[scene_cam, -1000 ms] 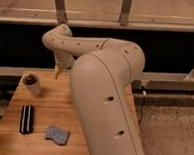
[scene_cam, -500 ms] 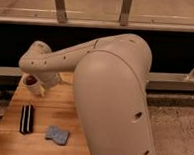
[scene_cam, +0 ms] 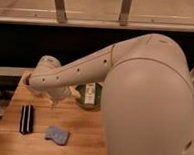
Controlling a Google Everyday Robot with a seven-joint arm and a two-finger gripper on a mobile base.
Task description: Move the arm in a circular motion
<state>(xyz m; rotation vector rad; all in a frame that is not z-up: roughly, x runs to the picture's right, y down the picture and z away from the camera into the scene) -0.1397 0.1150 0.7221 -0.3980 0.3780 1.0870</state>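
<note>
My cream-white arm (scene_cam: 139, 95) fills the right half of the camera view. Its thick upper segment reaches left across the wooden table (scene_cam: 81, 141) to a rounded elbow (scene_cam: 45, 71). From there a short segment points down to the narrow gripper (scene_cam: 55, 101), which hangs well above the table's left-middle part, behind a blue sponge (scene_cam: 57, 135) and left of a green and white package (scene_cam: 90, 95). Nothing shows in the gripper.
A black oblong object (scene_cam: 26, 118) lies near the table's left edge. A dark window band and metal frame posts (scene_cam: 59, 6) run behind the table. A grey ledge (scene_cam: 8, 72) sits at the back left.
The arm has swung from the back middle to the left, then toward the camera. It now hides the cup at the back left and uncovers the green and white package.
</note>
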